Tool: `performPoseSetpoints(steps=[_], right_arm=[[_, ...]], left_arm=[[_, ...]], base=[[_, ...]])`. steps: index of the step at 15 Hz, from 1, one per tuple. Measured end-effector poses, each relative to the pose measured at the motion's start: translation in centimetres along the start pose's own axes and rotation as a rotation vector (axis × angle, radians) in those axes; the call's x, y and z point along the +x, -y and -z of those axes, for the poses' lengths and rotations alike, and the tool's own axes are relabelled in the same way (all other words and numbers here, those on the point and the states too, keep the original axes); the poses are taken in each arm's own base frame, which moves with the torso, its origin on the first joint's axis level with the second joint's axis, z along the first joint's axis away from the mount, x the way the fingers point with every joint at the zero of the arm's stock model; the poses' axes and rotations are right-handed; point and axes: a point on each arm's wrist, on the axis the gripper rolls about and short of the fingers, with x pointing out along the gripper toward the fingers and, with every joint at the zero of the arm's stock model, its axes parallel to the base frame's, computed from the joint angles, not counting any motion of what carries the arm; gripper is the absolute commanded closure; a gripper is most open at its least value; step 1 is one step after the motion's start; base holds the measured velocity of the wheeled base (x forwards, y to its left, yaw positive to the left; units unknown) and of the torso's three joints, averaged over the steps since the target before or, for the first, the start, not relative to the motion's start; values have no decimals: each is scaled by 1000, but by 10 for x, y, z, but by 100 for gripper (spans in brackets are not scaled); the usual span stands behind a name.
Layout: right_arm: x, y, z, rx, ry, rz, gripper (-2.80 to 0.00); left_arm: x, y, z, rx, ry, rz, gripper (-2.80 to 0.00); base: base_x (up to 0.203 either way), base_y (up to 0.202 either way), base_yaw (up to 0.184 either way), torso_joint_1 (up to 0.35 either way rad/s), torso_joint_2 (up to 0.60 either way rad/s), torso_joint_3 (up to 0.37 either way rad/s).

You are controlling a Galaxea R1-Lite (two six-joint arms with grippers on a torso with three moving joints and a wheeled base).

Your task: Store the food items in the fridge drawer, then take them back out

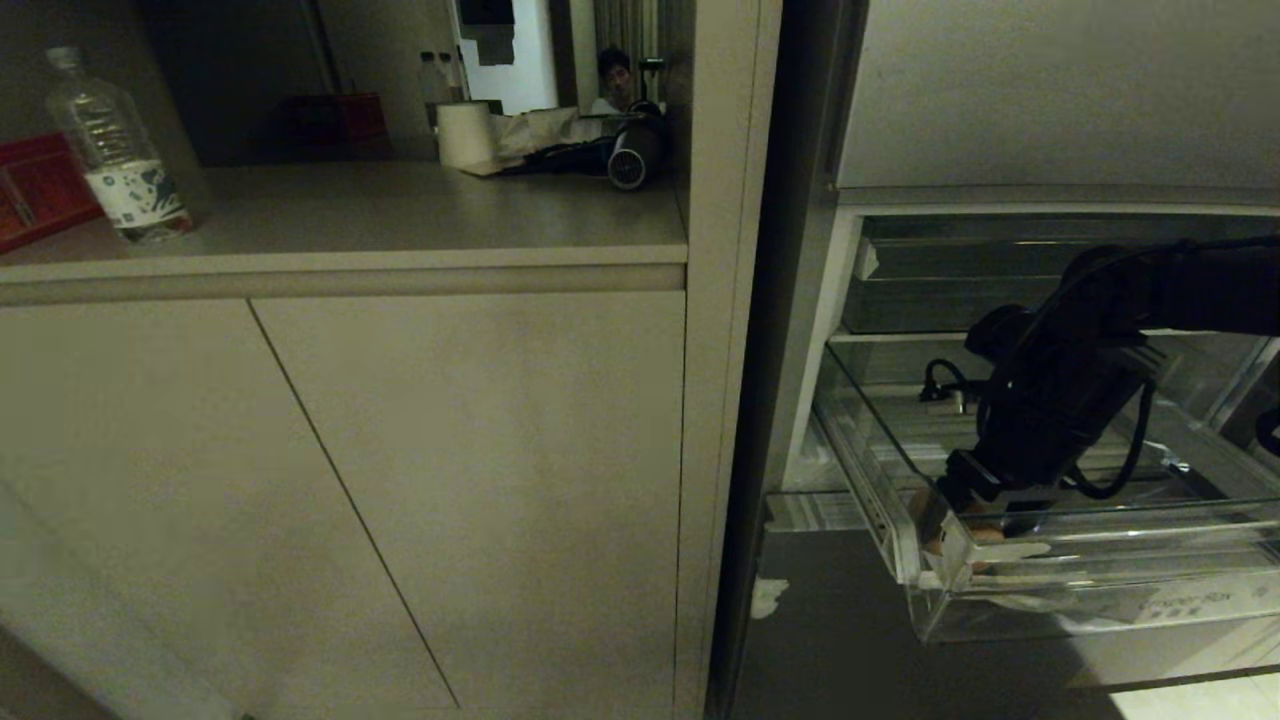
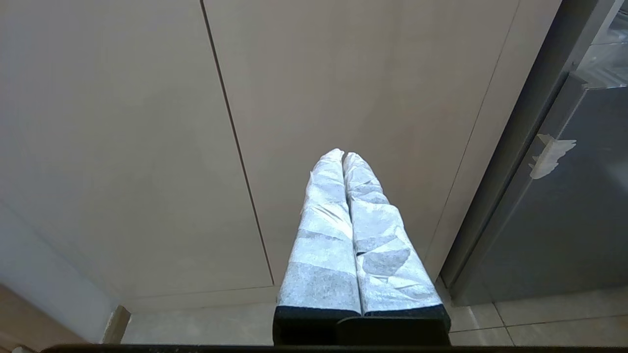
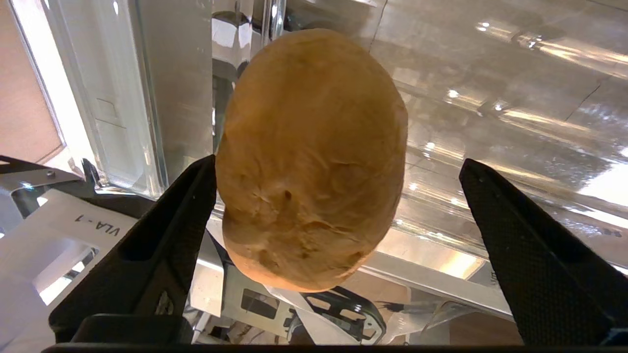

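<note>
While the fridge drawer (image 1: 1100, 590) stood pulled out of the open fridge, the right gripper (image 3: 338, 206) hung inside it near the front left corner, its 2 black fingers (image 3: 167, 235) spread wide. Between them lay 1 food item (image 3: 311, 157), a round orange-tan piece resting on the ribbed clear floor of the drawer. One finger stood just beside it; the other stood well apart, so nothing was gripped. In the head view only a sliver of the piece (image 1: 985, 535) showed below the black wrist. Legible writing was limited: a white tag (image 3: 73, 235) behind the drawer wall read "VLA-1". Faint print on the drawer's clear front lip could not be read.

The left gripper (image 2: 343, 156) was parked low before the beige cabinet doors (image 2: 147, 147), its 2 tape-wrapped fingers (image 2: 324, 235) pressed together on nothing. A whitish tape scrap (image 2: 552, 154) clung to the grey steel panel (image 2: 564, 220) below the drawer.

On the counter (image 1: 400, 220) stood a clear plastic bottle (image 1: 120, 150) with a white label, its print unreadable, beside a red box (image 1: 35, 190). Further back sat a white paper roll (image 1: 465, 135) and a dark hair dryer (image 1: 625, 155). A person (image 1: 612, 80) was seen at the far back.
</note>
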Motion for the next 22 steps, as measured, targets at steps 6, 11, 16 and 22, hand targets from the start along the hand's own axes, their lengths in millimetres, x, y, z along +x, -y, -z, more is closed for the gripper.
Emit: performPoseSetpoints(steps=[6,11,16,22], right_arm=[[4,0,2,7,-22,-7,0],[-3,0,7,12,-6,-4,0],[-33,4,15,24,94,12,0],[-75,14,37,67,223,41,0]], left_arm=[[0,0,0,0,0,0,0],[0,0,0,0,0,0,0],[0,0,0,0,0,0,0],[0,0,0,0,0,0,0]], base=[[0,0,0,0,0,0],[0,0,0,0,0,0],[0,0,0,0,0,0],[0,0,0,0,0,0]])
